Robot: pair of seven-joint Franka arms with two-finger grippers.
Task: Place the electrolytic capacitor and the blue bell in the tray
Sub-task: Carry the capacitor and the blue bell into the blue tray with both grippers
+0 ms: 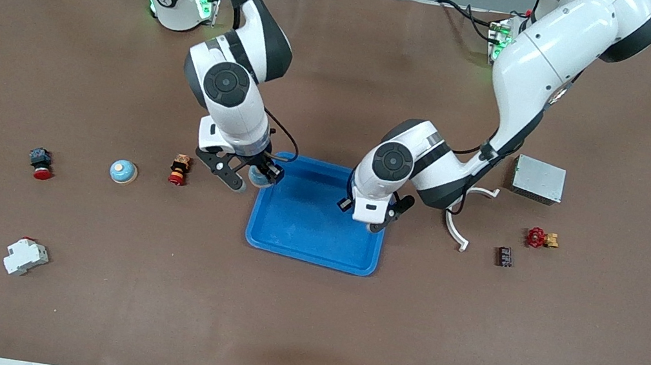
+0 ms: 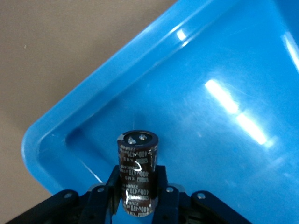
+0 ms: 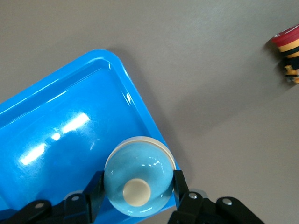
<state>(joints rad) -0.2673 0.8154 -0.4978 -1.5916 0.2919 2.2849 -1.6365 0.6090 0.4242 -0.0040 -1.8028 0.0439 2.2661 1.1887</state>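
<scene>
The bright blue tray [image 1: 298, 230] lies mid-table. My right gripper [image 1: 257, 178] is shut on a light blue bell [image 1: 259, 178] with a cream button, held over the tray's rim at the right arm's end. In the right wrist view the bell [image 3: 149, 163] sits between the fingers [image 3: 180, 186] above the tray's corner [image 3: 60, 126]. My left gripper [image 1: 377, 222] hangs over the tray's edge at the left arm's end. In the left wrist view it [image 2: 137, 179] is shut on a dark brown electrolytic capacitor [image 2: 136, 161], upright above the tray's floor [image 2: 210, 116] near a corner.
A second blue bell [image 1: 123, 171], a red-and-yellow button [image 1: 178, 170], a red-capped switch [image 1: 41, 162] and a white breaker [image 1: 25, 257] lie toward the right arm's end. A grey metal box [image 1: 537, 179], white curved piece [image 1: 458, 230], small dark component [image 1: 504, 256] and red valve [image 1: 541, 238] lie toward the left arm's end.
</scene>
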